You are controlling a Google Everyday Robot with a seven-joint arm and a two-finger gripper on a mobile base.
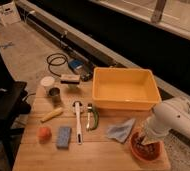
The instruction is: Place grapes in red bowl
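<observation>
Now I see my claw [147,144] down inside one red bowl [136,151]; grip unclear; one yellow tub [124,90] behind it.

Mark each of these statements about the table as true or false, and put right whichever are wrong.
1. The hand is down in the red bowl at the table's near right corner. True.
2. The yellow tub has the grapes in it. False: its inside shows nothing in it; dark grapes sit in the red bowl under the hand.
3. The blue sponge lies just right of the orange-pink fruit. True.
4. The blue-grey cloth is draped over the sponge. False: it lies flat on the wood between the brush and the red bowl.
5. The white cup stands at the table's far left. True.
</observation>
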